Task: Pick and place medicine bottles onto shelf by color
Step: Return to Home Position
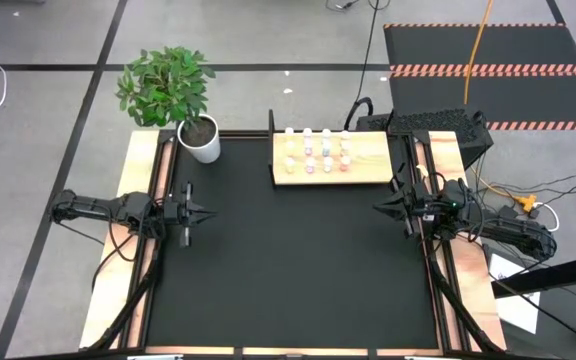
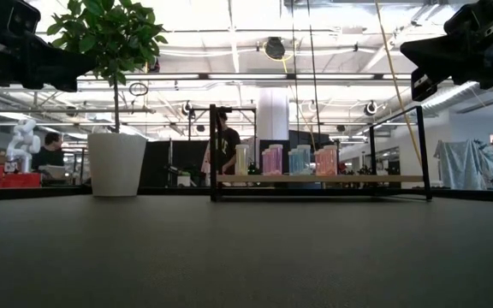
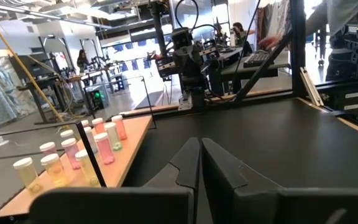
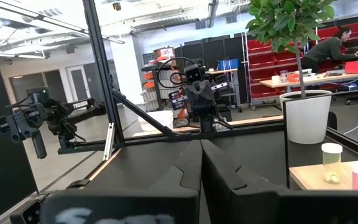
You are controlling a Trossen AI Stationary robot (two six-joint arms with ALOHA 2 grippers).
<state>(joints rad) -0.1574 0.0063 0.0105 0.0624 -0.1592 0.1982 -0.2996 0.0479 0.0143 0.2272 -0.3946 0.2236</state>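
The left tool [image 1: 200, 212] and right tool [image 1: 380, 207] hover at opposite sides of the table [image 1: 288, 265], each with fingers pressed together and empty. The medicine bottles [image 1: 317, 150] stand in rows on the shelf [image 1: 370, 160], well beyond both tools and nearer the right one.

Black table [image 1: 288, 270], light-wood shelf [image 1: 373, 162] at far edge bearing medicine bottles [image 1: 326, 152], white plant pot [image 1: 206, 149] at far-left corner

High: we look straight down on the whole desk [image 1: 288, 260]. Low: desk height, facing the far shelf [image 2: 375, 179]. Wrist views face each other across the desk.
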